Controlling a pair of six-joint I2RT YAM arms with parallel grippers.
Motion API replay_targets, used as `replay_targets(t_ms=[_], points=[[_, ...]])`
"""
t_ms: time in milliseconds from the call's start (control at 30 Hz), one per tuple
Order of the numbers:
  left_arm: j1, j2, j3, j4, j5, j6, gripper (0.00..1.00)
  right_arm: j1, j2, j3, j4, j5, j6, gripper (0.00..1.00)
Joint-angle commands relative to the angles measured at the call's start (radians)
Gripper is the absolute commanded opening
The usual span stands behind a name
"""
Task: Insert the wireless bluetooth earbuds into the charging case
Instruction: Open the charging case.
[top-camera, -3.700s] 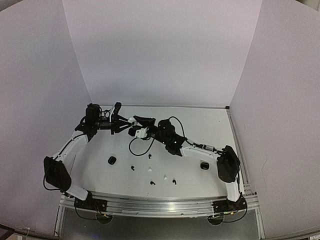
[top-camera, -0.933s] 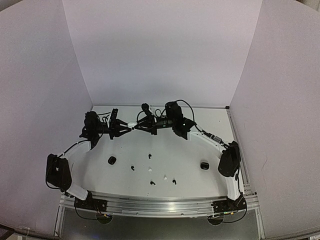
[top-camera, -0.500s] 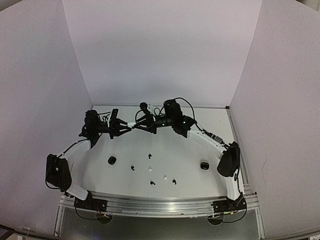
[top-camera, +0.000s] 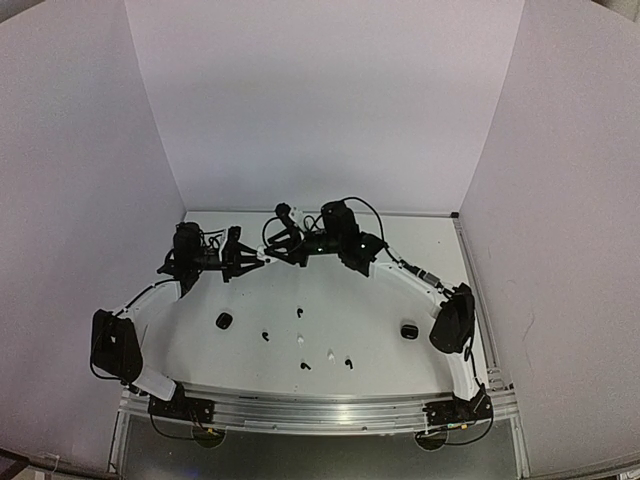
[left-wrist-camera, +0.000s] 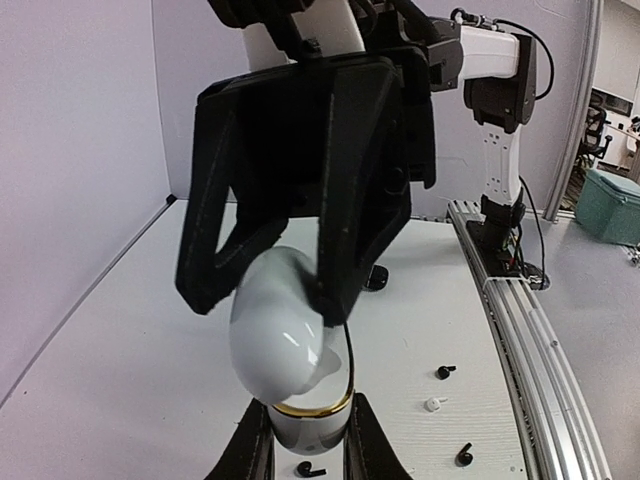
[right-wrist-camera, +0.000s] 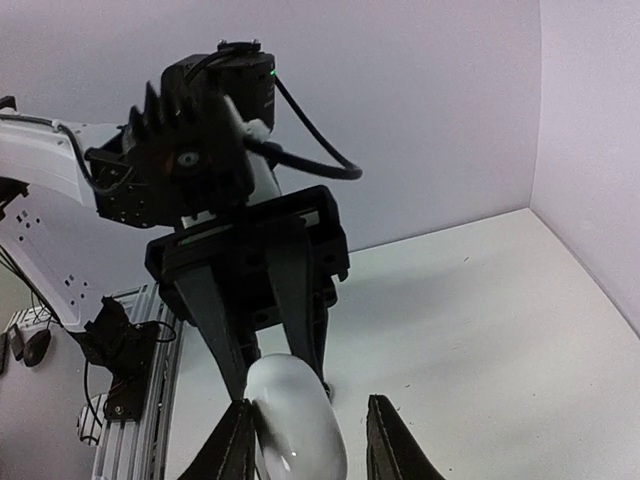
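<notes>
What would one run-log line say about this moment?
held: white case, midair | left jaws: shut on its base | right jaws: around lid, grip unclear | earbuds: loose on table

The work surface is a white table (top-camera: 430, 270) enclosed on three sides by plain, upright white panels: a back wall (top-camera: 320, 100), a left wall (top-camera: 70, 180) and a right wall (top-camera: 560, 200). An aluminium rail (top-camera: 320, 410) runs along the near edge. Beyond the rail, the left wrist view shows a grey floor (left-wrist-camera: 590, 300) and a teal bin (left-wrist-camera: 612, 205). Lighting is even and diffuse, giving the walls a faint lilac tint.
</notes>
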Motion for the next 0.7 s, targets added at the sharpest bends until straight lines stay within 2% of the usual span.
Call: replay_targets(t_ms=[0, 300, 533, 667], points=[[-0.015, -0.063, 0.023, -0.054, 0.017, 0.105, 0.00, 0.000, 0.025, 0.047, 0.018, 0.066, 0.052, 0.33], [-0.015, -0.074, -0.003, 0.044, 0.015, 0.024, 0.00, 0.005, 0.026, 0.020, 0.011, 0.075, 0.052, 0.34], [-0.015, -0.076, -0.014, 0.018, 0.015, 0.064, 0.00, 0.003, 0.052, 0.066, -0.009, 0.085, 0.120, 0.42], [-0.015, -0.073, -0.038, 0.121, 0.003, -0.081, 0.00, 0.004, 0.049, 0.054, -0.042, 0.084, 0.124, 0.48]])
